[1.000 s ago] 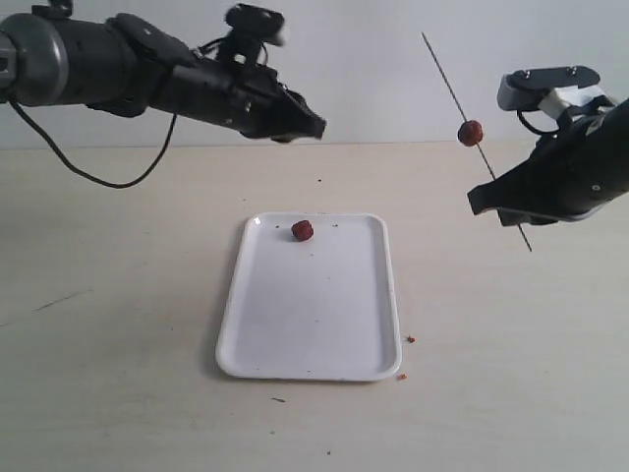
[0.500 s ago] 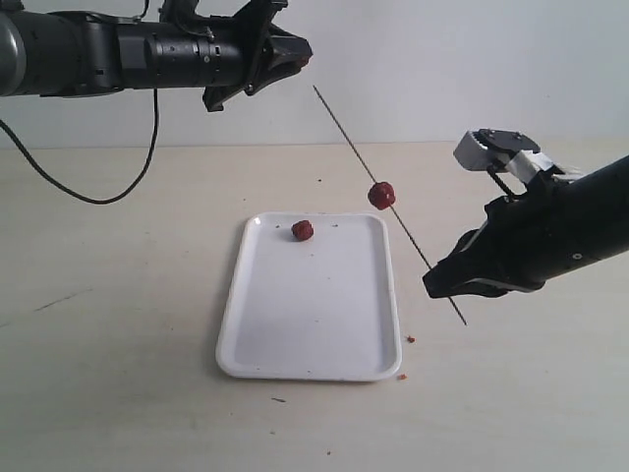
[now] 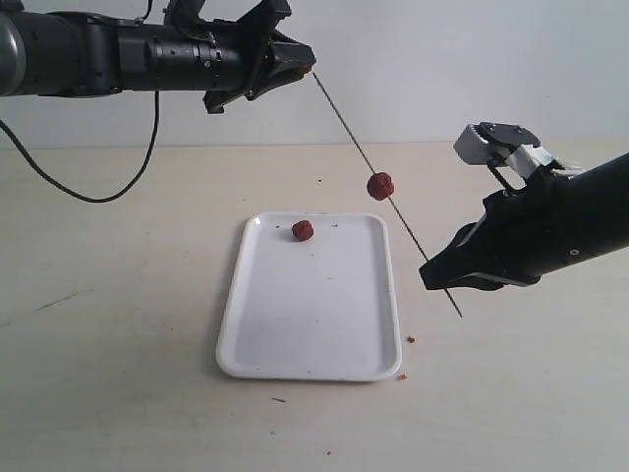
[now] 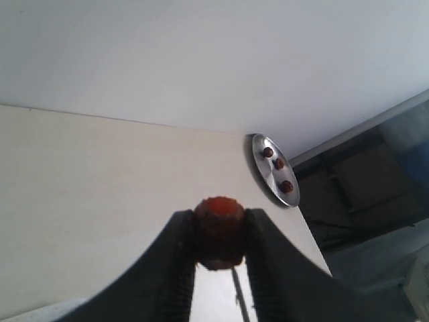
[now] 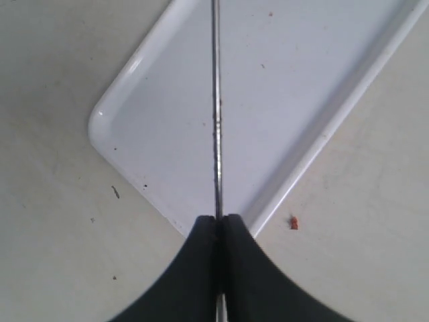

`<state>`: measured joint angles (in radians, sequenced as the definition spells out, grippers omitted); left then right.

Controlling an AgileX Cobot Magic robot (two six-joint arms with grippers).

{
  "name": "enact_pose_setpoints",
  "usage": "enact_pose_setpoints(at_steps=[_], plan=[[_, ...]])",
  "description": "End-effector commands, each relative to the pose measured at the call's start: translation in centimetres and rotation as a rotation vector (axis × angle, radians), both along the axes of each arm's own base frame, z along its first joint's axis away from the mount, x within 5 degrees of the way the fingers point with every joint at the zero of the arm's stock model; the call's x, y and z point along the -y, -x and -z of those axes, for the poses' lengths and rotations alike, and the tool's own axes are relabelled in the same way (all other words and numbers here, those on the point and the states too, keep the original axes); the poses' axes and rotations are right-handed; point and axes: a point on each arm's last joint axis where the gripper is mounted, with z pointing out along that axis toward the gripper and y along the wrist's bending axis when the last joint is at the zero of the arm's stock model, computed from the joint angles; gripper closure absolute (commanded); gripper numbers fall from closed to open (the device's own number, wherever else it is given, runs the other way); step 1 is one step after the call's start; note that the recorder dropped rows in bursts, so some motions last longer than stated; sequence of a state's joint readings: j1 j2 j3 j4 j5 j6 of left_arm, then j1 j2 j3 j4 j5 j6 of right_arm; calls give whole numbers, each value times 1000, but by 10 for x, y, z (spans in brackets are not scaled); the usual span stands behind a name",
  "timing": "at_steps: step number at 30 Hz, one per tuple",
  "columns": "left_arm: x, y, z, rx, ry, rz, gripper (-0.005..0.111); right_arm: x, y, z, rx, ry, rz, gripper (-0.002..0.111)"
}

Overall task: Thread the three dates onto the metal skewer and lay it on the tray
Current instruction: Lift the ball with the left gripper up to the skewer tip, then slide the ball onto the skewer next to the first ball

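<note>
Pinches second date [image 4: 219,231] in left gripper [image 3: 305,64], upper left, seemingly at metal skewer [image 3: 344,125] tip; clamps skewer tight in right gripper [image 3: 432,278], centre right. Shows first date [image 3: 380,186] threaded mid-frame, third date [image 3: 303,230] lying unthreaded on tray [image 3: 314,315].

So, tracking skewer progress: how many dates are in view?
3 dates: one threaded on the metal skewer, one on the tray, one in the left gripper. A distant plate may hold three more.

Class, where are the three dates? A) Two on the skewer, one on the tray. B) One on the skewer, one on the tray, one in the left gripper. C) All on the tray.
B: speared date on the skewer, loose date on the tray, held date in the left gripper.
</note>
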<state>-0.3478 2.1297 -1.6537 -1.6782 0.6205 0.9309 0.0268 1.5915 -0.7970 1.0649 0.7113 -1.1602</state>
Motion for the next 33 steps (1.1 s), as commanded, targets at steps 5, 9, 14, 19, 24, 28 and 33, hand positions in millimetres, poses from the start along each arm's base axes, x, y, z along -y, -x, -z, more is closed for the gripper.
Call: enact_pose_setpoints(at_steps=[5,9,14,19,24,28,33], plan=[[12,8,-4,28,-15,54,80,1,1,-1,13,-2,-5,108],[16,11,-4,43,-26,70,80,0,0,-2,16,-11,10,108],[25,16,-3,48,-37,96,80,1,-3,-3,30,-25,51,108],[34,20,-2,53,-55,99,80,1,-9,-7,48,-69,130,108],[44,26,-2,57,-62,122,80,-1,-14,-12,108,-125,148,108],[52,32,-1,64,-74,149,80,-1,-20,-20,148,-157,173,108],[62,40,1,75,-98,194,80,1,-28,-27,186,-145,206,108]])
